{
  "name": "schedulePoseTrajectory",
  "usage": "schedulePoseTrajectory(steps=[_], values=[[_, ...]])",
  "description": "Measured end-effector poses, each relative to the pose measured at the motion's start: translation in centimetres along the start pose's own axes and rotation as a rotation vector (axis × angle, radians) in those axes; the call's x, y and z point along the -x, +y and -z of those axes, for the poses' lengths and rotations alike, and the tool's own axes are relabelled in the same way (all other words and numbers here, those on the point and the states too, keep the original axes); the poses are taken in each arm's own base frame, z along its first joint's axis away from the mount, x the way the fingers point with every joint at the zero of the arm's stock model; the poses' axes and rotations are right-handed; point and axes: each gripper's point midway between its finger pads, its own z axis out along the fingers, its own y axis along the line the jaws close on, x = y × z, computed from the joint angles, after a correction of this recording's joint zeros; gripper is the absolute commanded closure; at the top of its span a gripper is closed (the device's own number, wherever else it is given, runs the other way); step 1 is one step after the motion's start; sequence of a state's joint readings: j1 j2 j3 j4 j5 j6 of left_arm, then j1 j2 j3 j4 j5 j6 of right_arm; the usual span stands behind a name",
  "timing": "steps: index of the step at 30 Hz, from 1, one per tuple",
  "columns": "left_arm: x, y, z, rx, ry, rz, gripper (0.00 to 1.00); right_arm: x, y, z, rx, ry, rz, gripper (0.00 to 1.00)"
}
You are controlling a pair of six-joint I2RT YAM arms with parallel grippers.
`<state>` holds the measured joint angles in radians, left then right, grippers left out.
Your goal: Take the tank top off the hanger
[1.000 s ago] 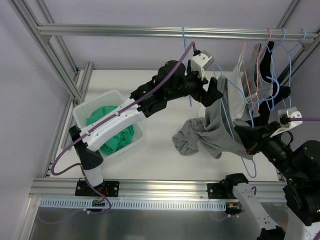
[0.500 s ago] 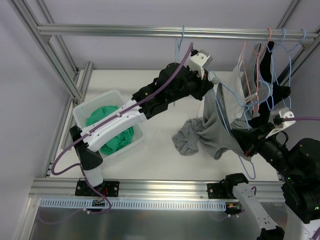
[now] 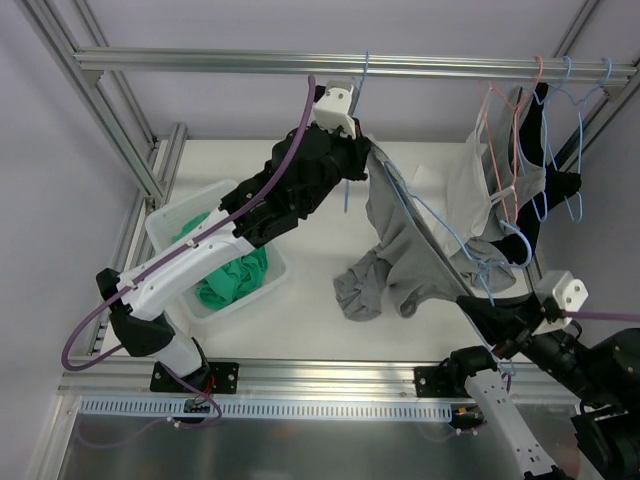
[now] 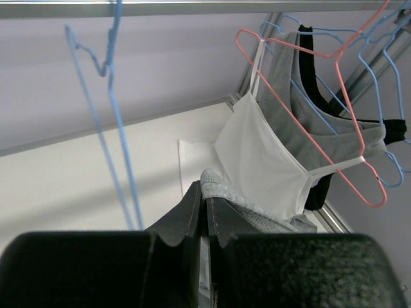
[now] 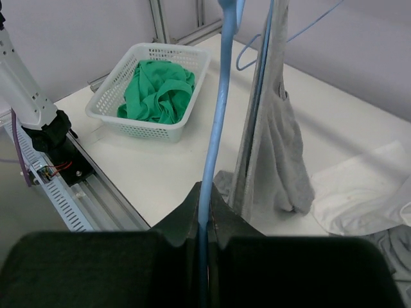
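- Top view: bright, even, diffuse overhead light. White table (image 3: 300,320) is near washed out, with only a soft shadow under the grey tank top (image 3: 390,225).
- Mild sheen on the aluminium frame (image 3: 300,62).
- Left wrist: left gripper (image 4: 205,202) is dark and out of focus; background is sharp.
- Right wrist: right gripper (image 5: 205,192) is dark and blurred, blue hanger (image 5: 215,128) is soft near the lens, basket (image 5: 154,90) is sharp.

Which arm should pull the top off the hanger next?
Left. The left jaws are shut on the top's edge, so that arm can probably draw the cloth off. The right jaws pinch the hanger wire and look better used holding it steady.
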<state>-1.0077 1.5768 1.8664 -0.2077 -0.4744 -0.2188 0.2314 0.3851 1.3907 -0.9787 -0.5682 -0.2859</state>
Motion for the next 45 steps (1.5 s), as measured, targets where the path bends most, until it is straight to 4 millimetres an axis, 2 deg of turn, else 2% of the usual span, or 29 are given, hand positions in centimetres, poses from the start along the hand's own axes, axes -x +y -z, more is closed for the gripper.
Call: schedulePoseTrajectory(steps=[3,5,9,11,14,18,21,23,25,27,32,35,36,38,41,42,45], values=[[-0.3,-1.0,0.3,-0.061,0.016,0.005,1.0,0.3,0.5,1.1,0.002,-0.043,0.048,1.0],[-1.2,-2.3,0.6,-0.149,0.048,0.002,1.0,0.7,0.3,1.8,-0.03,-0.078,0.066,1.0],[-3.6,-5.7,2.3,-0.39,0.105,0.012,1.0,2.0,-0.7,3.0,-0.122,-0.204,0.107,1.0],[-4.9,-7.2,3.8,-0.513,0.132,0.025,1.0,2.5,-1.7,2.8,-0.171,-0.264,0.106,1.0],[-7.2,-9.3,6.7,-0.675,0.16,0.046,1.0,3.2,-3.9,1.1,-0.232,-0.356,0.065,1.0],[-11.4,-10.6,10.7,-0.835,0.217,0.072,1.0,4.3,-6.9,-2.5,-0.269,-0.468,-0.026,1.0],[-14.8,-11.3,12.5,-0.905,0.272,0.076,1.0,5.7,-8.8,-5.1,-0.27,-0.582,-0.077,1.0],[-17.7,-11.2,13.1,-0.908,0.319,0.073,1.0,6.0,-9.8,-6.6,-0.269,-0.611,-0.109,1.0],[-20.7,-10.5,12.9,-0.851,0.383,0.076,1.0,6.1,-10.7,-8.0,-0.273,-0.596,-0.136,1.0],[-23.1,-9.9,12.0,-0.784,0.439,0.073,1.0,6.6,-11.3,-8.6,-0.292,-0.58,-0.149,1.0],[-29.9,-7.9,9.3,-0.607,0.584,0.067,1.0,7.5,-11.8,-7.3,-0.354,-0.572,-0.133,1.0],[-33.6,-6.3,8.4,-0.487,0.683,0.054,1.0,7.1,-11.9,-6.3,-0.416,-0.433,-0.146,1.0],[-34.6,-5.5,8.1,-0.435,0.71,0.042,0.94,7.2,-11.9,-6.0,-0.429,-0.39,-0.152,1.0],[-35.3,-4.6,7.8,-0.369,0.736,0.025,0.76,6.8,-11.8,-5.5,-0.447,-0.318,-0.158,1.0],[-34.6,-3.5,7.4,-0.305,0.731,-0.006,0.31,4.1,-11.7,-5.3,-0.466,-0.184,-0.178,1.0],[-34.1,-3.3,7.3,-0.291,0.722,-0.014,0.02,3.1,-11.7,-5.3,-0.471,-0.136,-0.187,1.0],[-32.1,-2.9,7.6,-0.269,0.698,-0.028,0.01,1.4,-12.0,-6.1,-0.475,-0.013,-0.216,1.0]])
